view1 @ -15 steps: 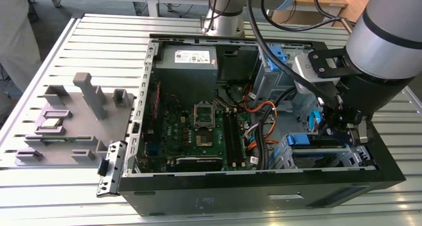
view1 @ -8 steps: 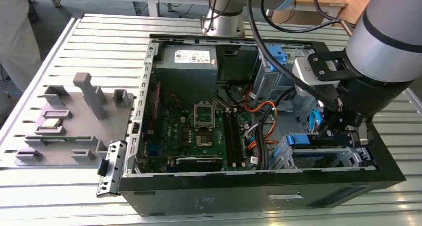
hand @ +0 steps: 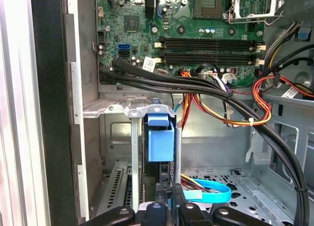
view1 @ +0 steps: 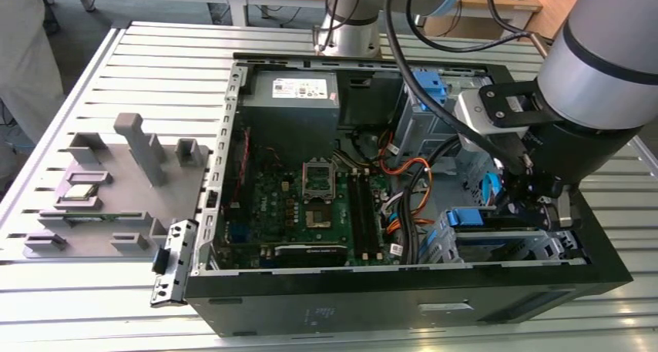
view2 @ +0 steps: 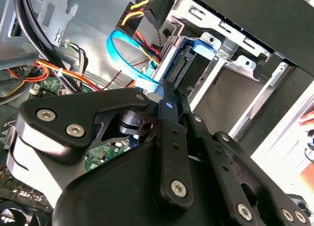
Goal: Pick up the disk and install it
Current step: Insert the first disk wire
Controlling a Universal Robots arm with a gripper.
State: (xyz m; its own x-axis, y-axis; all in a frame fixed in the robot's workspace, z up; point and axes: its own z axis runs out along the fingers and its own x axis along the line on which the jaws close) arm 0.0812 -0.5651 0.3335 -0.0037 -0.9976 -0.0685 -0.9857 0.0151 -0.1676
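Note:
The disk [hand: 160, 140] stands on edge in the metal drive cage [hand: 113, 108] at the front corner of the open computer case. Its blue carrier [view2: 202, 43] shows in both wrist views and as a blue patch [view1: 475, 216] in the exterior view. My gripper [hand: 170, 199] is shut, its black fingers [view2: 166, 106] closed on something thin. The tips sit right at the disk's near end, beside a light-blue flat cable [view2: 128, 64]. Whether they pinch any part of the disk is hidden. In the exterior view the gripper [view1: 532, 202] hangs over the cage on the exterior view's right.
Black, orange and yellow cable bundles [hand: 216, 91] cross between the motherboard [view1: 319, 202] and the cage. A grey power-supply box [view1: 293, 98] sits at the back of the case. A grey fixture with parts [view1: 113, 186] lies on the slatted table on the exterior view's left.

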